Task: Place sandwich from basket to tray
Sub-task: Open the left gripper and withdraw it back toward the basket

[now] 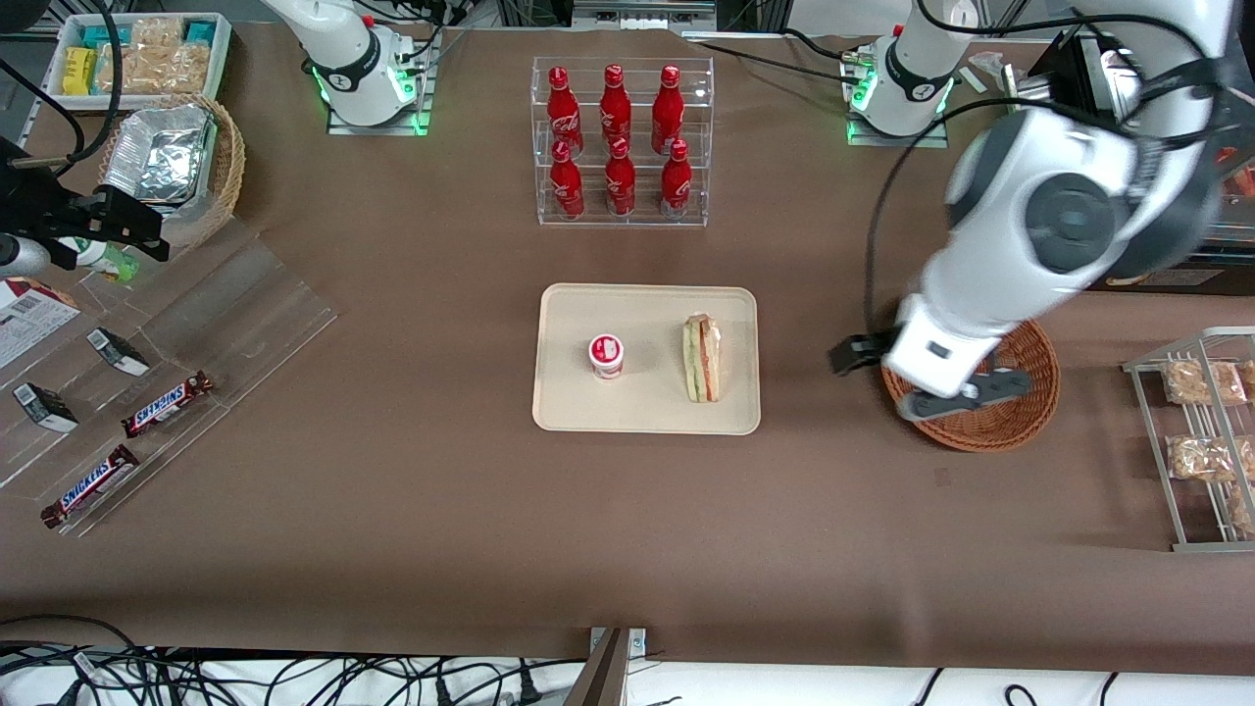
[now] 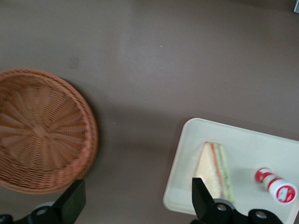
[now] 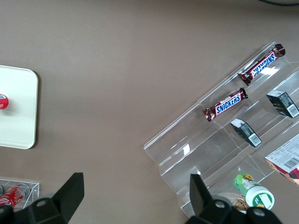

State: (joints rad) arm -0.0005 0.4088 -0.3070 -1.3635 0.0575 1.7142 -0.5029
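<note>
- We find the sandwich [image 1: 701, 358] lying on the tray [image 1: 569, 412], at the centre of the front frame, so the main part of the task looks done to us.
- It rests flat inside the low rim, toward the tray's right edge in the front view, with its red, green and white layers showing.
- A small cup with a red and white lid [image 1: 606, 355] stands on the same tray, apart from the sandwich and not touching it.
- The basket [image 1: 1020, 412] sits at the right of the front frame, toward the working arm's end of the worktop. In the left wrist view its woven floor [image 2: 37, 130] is bare, with nothing in it.
- The pincer [image 1: 966, 395] hangs over the basket's nearer rim in the front view, well apart from the tray.
- Its fingers [image 2: 72, 200] stand spread wide in the wrist view, with only bare worktop between them, so we read it as released and carrying nothing.
- Our judgement is that little is left: the sandwich is delivered and let go, and the arm only needs to draw clear.
- The rack of red bottles [image 1: 620, 137] in the upper middle of the front frame plays no part.
</note>
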